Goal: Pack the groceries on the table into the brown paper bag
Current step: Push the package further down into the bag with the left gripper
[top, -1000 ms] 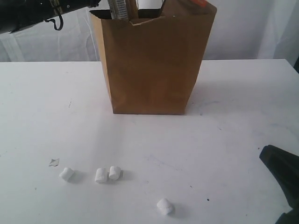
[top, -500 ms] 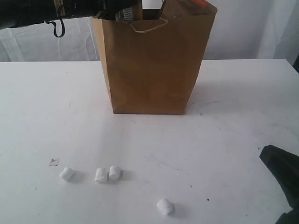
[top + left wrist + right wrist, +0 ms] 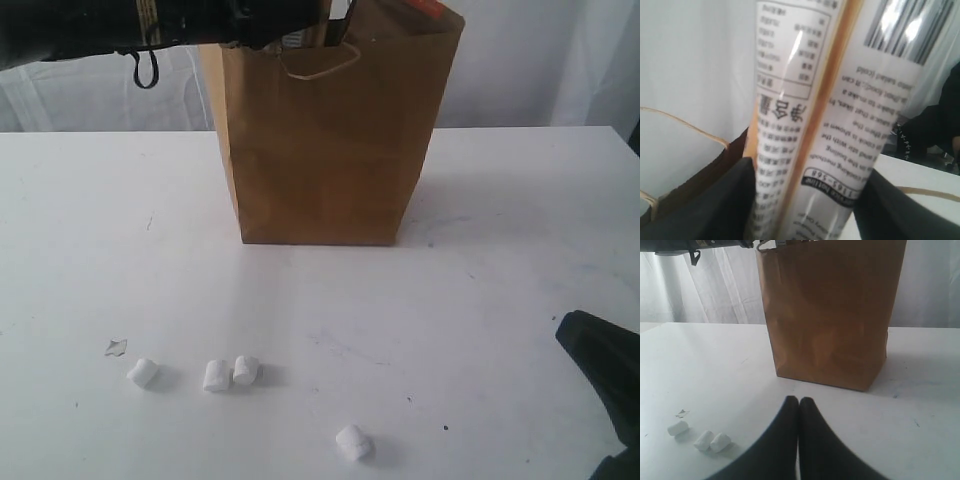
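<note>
Left claw [image 3: 807, 172] around noodle packs [image 3: 800, 90], wrist-only

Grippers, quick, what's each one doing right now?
Left gripper: closed on the noodle packs, over the bag.
Right gripper: closed, holding nothing.

1. On the long noodle packs [image 3: 790, 130], seen upside down in the left wrist view, one pack bears a boxed table of fine print and large Chinese characters, too blurred to read.
2. The other pack bears a barcode [image 3: 905, 30], small English lines that are mostly blurred, and "Hotline" beside digits ending "365-568".
</note>
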You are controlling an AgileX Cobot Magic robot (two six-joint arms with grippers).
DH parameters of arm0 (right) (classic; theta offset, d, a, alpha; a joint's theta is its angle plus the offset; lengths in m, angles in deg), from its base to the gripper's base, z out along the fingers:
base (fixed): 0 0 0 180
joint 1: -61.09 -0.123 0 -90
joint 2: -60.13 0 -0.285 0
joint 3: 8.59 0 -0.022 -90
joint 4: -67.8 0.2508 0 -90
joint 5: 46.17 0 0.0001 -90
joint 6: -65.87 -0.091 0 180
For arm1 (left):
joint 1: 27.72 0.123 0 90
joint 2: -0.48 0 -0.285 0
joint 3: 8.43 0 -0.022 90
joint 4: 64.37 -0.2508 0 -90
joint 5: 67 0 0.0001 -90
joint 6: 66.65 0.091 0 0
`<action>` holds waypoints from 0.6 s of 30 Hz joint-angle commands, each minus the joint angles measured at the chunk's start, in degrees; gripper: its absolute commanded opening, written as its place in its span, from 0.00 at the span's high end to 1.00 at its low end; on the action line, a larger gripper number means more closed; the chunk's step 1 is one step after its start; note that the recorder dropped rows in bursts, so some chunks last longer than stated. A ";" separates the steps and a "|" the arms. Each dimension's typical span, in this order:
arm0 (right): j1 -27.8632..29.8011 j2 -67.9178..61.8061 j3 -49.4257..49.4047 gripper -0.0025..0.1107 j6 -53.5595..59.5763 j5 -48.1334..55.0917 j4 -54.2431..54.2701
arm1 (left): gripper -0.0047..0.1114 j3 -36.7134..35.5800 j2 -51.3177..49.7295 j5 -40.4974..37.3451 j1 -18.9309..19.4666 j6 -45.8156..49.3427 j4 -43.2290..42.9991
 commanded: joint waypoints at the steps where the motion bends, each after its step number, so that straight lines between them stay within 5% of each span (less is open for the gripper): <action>1: 0.29 0.41 -0.32 0.98 -0.12 -0.25 0.02 | 0.45 -0.11 0.96 -2.34 -0.85 1.57 0.28; 18: 0.29 0.41 -0.32 0.98 -0.12 -0.25 0.02 | 0.45 -0.11 2.93 -4.44 -0.83 2.09 -1.92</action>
